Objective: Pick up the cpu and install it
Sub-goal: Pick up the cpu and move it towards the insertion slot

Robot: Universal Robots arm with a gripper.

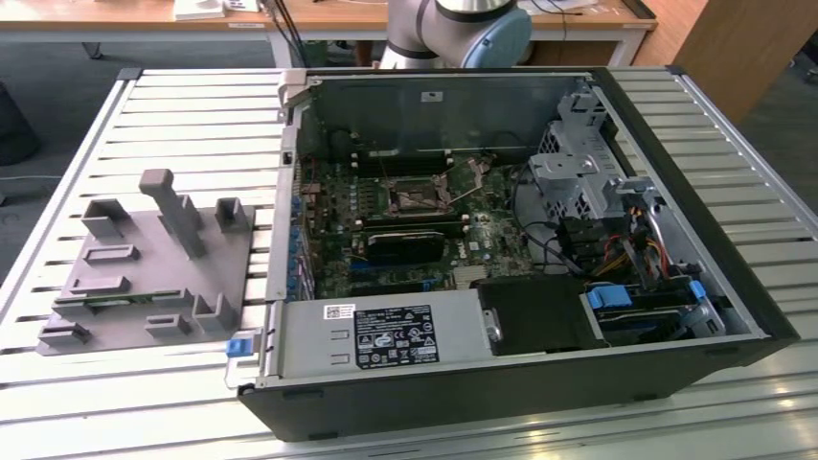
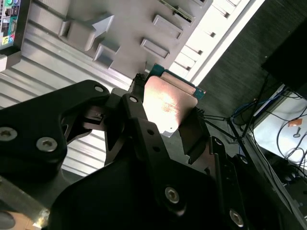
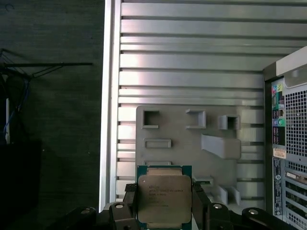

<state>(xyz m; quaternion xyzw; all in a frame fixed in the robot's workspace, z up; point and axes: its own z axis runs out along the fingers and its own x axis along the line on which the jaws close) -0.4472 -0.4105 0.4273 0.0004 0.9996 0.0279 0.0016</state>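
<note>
The claw (image 3: 164,213) pinches the cpu (image 3: 164,196) by two opposite side edges, one dark finger (image 3: 199,206) on each side. The silvery metal lid faces the first wrist view's camera, and the green rim shows around it. The second wrist view shows the same grip from a slant, with the cpu (image 2: 169,103) standing between the black finger links. I judge the chip to be light, stiff and flat, with a smooth lid that could slip under a loose grip. Its contact face is likely delicate, so the bare edges are the right place to hold it. The pinch also looks narrow, so a knock could twist the chip. Beyond the chip lie the grey tray (image 3: 168,127) with its raised pockets and the slatted table (image 3: 192,52), so the chip hangs above them. The computer case (image 3: 288,143) stands just beside the tray. In the exterior view the case lies open, with the dark square socket (image 1: 416,198) near the middle of the motherboard (image 1: 383,235), well apart from the tray (image 1: 128,302). Several things stay hidden. The chip's underside is out of sight, the first wrist view cuts off its near edge, and glare washes out the lid in the second. I cannot tell how far the fingers overlap the edges, which corner carries the orientation mark, or whether the socket's frame stands open.
</note>
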